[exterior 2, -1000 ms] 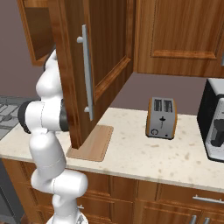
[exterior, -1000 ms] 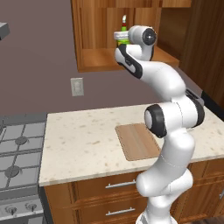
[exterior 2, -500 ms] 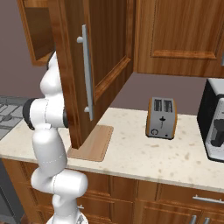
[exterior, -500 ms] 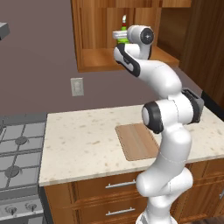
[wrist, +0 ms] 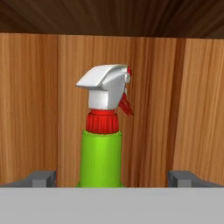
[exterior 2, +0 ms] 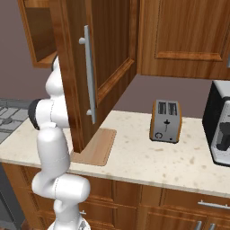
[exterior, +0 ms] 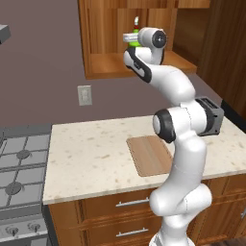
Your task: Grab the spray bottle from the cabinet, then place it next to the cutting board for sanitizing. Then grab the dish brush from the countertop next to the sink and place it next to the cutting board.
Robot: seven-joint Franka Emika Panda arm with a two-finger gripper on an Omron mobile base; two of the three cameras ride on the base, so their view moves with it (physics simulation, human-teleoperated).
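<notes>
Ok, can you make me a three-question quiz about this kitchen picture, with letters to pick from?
1. Where is the spray bottle?
A. inside the wall cabinet
B. on the stove
C. in a drawer

2. What colour is the bottle's body?
A. blue
B. green
C. purple

3. How is the gripper right now?
A. shut tight on the bottle
B. open, with the bottle between its fingertips
C. holding the toaster

Answers:
1 A, the bottle stands against the cabinet's wooden back wall.
2 B, the body is bright green under a red collar and white nozzle.
3 B, the hand view shows the two fingertips wide apart, either side of the bottle.
</notes>
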